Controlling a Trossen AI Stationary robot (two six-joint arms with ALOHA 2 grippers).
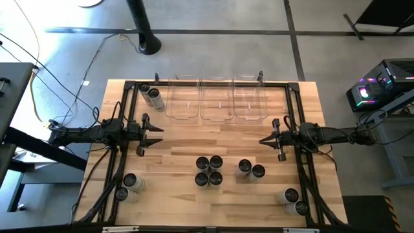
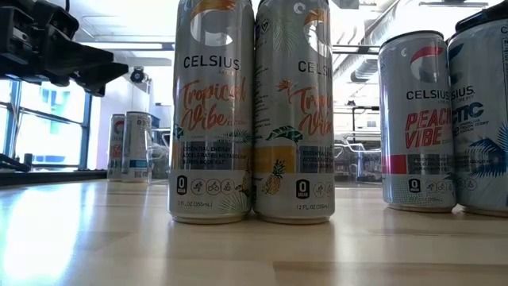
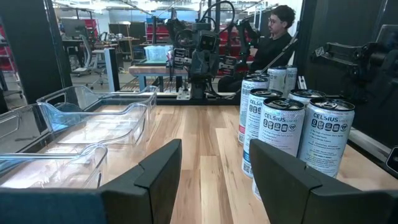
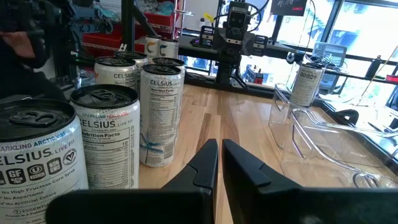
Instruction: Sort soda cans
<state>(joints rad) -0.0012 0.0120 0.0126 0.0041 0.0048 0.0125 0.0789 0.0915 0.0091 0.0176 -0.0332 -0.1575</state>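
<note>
Most of the soda cans (image 1: 209,171) are stood upright in clusters on the surface (image 1: 187,145), nearer the front edge than both end effectors. The left end effector (image 1: 155,137) is held slightly spread and empty, while the right end effector (image 1: 262,140) is pressed together, empty.

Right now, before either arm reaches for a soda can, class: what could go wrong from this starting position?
1. The four cans at mid-table stand touching each other; fingers going for one would likely knock over its neighbours.
2. The three clear bins sit edge to edge at the far side, so a can could catch a shared rim or land in the wrong bin.
3. The right gripper is shut and must open before any grasp; the left gripper is only slightly open.
</note>
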